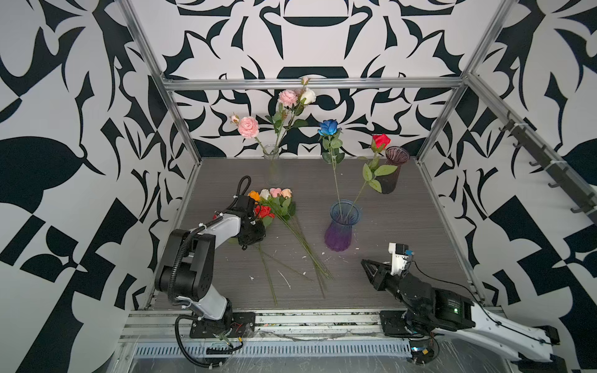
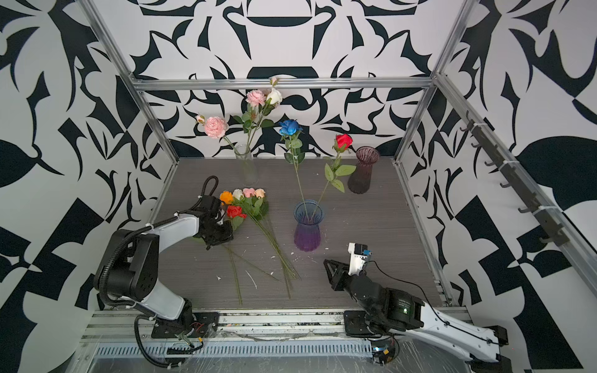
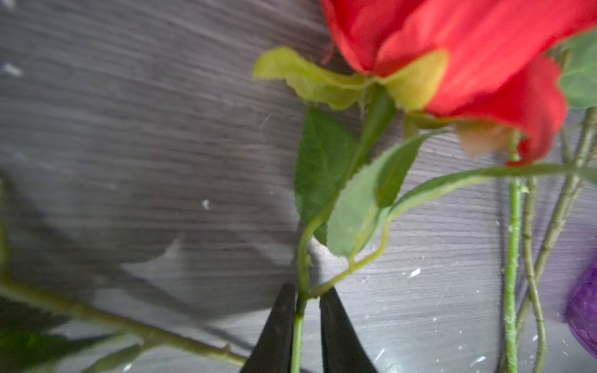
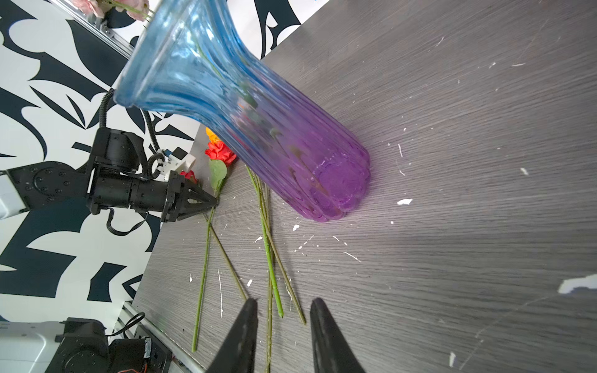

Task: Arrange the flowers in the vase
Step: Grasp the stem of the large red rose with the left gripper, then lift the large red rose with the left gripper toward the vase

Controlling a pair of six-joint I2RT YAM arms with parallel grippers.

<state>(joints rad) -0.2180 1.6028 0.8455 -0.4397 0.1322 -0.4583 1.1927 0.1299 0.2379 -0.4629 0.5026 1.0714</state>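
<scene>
The blue-to-purple glass vase (image 1: 343, 226) (image 4: 258, 122) stands mid-table with a blue rose (image 1: 329, 127) and a red rose (image 1: 381, 140) in it. Several loose flowers (image 1: 274, 200) lie left of it, stems toward the front. One is a red rose (image 1: 264, 211) (image 3: 452, 48). My left gripper (image 3: 307, 290) (image 4: 211, 202) is down at this rose's stem (image 3: 298, 329), just below its leaves. The jaws are narrow around the stem, one finger touching it and a slit left beside the other. My right gripper (image 4: 281, 305) (image 1: 365, 263) hovers open and empty at the front right.
A clear glass vase (image 1: 273, 168) with pink and white flowers stands at the back. A dark purple vase (image 1: 392, 174) is at the back right. Metal frame posts border the grey table (image 1: 403, 242). Stem ends (image 4: 274, 290) lie just beyond my right fingertips.
</scene>
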